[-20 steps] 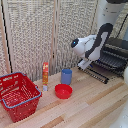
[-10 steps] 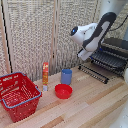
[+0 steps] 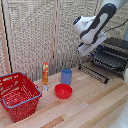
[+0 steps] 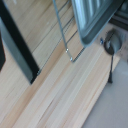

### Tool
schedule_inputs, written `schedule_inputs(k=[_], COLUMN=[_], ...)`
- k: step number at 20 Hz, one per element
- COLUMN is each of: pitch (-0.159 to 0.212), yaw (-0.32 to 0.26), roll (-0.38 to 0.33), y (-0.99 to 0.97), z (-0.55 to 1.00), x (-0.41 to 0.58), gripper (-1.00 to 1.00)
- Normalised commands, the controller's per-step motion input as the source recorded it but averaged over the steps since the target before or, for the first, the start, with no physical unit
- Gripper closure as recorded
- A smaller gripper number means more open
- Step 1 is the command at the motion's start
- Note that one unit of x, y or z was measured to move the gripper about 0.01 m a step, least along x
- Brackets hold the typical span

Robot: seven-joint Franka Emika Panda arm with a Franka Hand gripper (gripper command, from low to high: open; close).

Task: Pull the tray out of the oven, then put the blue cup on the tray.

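A light wooden table (image 3: 90,107) carries everything. The red basket (image 3: 18,95) sits at its edge on the exterior view's left. Toward the back edge stand an orange bottle (image 3: 45,75) and the blue cup (image 3: 66,76), the red bowl (image 3: 63,91) just before them. The oven (image 3: 111,57) sits at the back corner on the exterior view's right.

A pale wooden plank worktop (image 3: 95,107) fills the foreground; beige woven folding screens (image 3: 35,35) stand at 12 o'clock.

red basket (image 3: 19,95), red bowl (image 3: 63,91), orange bottle (image 3: 45,75)
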Motion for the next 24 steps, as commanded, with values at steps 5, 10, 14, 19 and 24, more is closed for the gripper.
schedule_inputs(k=[5,10,14,19,24], pitch=[-0.008,-0.085,-0.120,-0.127,-0.141], yaw=[-0.252,-0.201,-0.196,-0.178,-0.160], roll=[0.288,0.241,0.221,0.222,0.212], y=[0.20,0.41,0.45,0.48,0.48], z=[0.21,0.30,0.32,0.22,0.01], x=[0.000,-0.054,-0.093,-0.058,-0.001], gripper=[-1.00,-1.00,-1.00,-1.00,-1.00])
